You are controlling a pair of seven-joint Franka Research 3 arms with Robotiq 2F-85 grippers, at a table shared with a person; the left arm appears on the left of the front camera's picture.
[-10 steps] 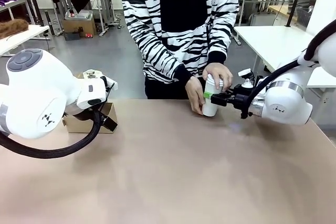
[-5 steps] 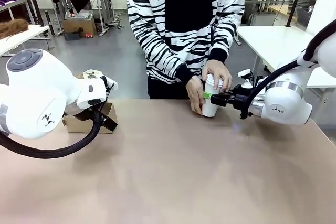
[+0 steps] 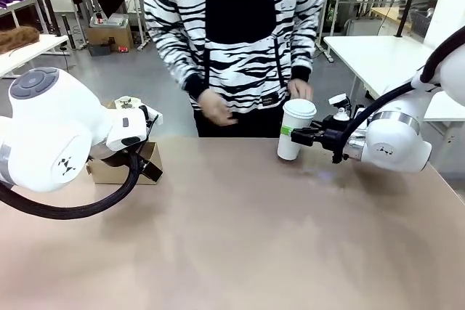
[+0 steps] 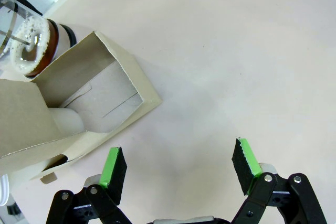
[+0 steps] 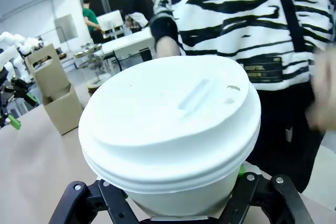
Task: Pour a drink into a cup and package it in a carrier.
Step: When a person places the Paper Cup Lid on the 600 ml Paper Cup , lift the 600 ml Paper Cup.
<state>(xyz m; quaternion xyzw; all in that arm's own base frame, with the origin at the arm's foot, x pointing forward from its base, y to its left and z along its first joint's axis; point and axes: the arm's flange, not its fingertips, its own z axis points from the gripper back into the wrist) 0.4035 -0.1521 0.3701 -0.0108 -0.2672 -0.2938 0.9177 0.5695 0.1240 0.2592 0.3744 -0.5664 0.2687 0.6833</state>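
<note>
Front view, table: a smooth, matt beige table point(image 3: 240, 237) that runs across the whole width.
Front view, room: a grey floor point(image 3: 160, 78), with white tables and chairs far behind.
Front view, cup: the white cup point(image 3: 293, 139) with a white lid point(image 3: 298, 109) is at the far right of the table and leans a little.
Front view, right end effector: the right end effector point(image 3: 289, 134) pinches the side of the cup.
Front view, person: the person point(image 3: 240, 34) in a striped jacket stands at the far edge, both hands apart from the cup.
Front view, carrier: the brown carrier point(image 3: 116, 173) is at the far left, partly behind the left arm point(image 3: 51, 128).
Left wrist view, left end effector: the left end effector point(image 4: 179, 163) is spread, its green pads well apart over the pale table.
Left wrist view, carrier: it is near one pad. Just beyond it stands the press jug point(image 4: 21, 35) with the brown drink point(image 4: 48, 56).
Right wrist view, cup: the lid is very near, with the black fingers at both sides. The carrier stands far off on the table.
</note>
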